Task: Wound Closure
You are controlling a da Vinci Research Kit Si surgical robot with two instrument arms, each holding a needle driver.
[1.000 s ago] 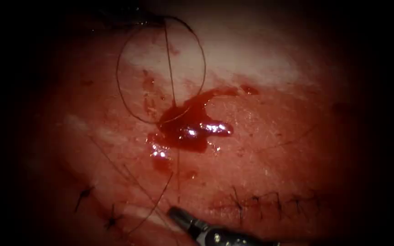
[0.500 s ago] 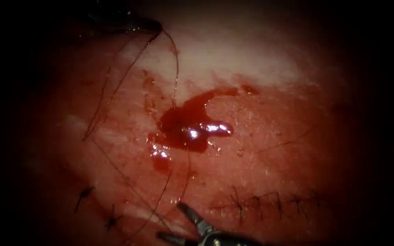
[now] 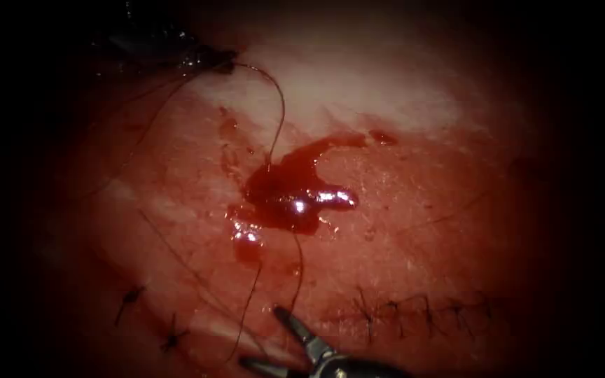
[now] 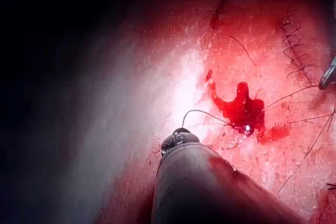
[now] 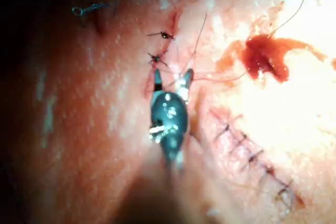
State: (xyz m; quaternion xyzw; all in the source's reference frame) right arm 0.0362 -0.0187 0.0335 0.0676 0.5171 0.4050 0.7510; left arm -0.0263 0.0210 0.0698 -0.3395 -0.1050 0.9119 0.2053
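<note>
Far up on the left, my left tool (image 3: 215, 59) is shut on the dark thread (image 3: 280, 105). The thread arcs from its tip down into the pool of red fluid (image 3: 288, 196) on the tissue (image 3: 414, 210). In the left wrist view the same thread (image 4: 202, 113) curves from the left tool (image 4: 181, 136) to the red fluid (image 4: 241, 111). At the near edge my right tool (image 3: 260, 337) stands open beside the cut and holds nothing. Two thread strands (image 3: 295, 273) run down past its jaws. In the right wrist view the right tool (image 5: 173, 76) gapes beside a strand (image 5: 197, 40).
A row of finished stitches (image 3: 414, 308) closes the cut to the right of my right tool. Two knotted stitches (image 3: 131, 297) lie to its left. A loose thread end (image 3: 442, 218) rests on the tissue at the right. The right tool's tip (image 4: 328, 74) shows in the left wrist view.
My right tool's jaws have opened and let the thread go. My left tool has moved down and to the left, and the wide thread loop has collapsed into one arc.
</note>
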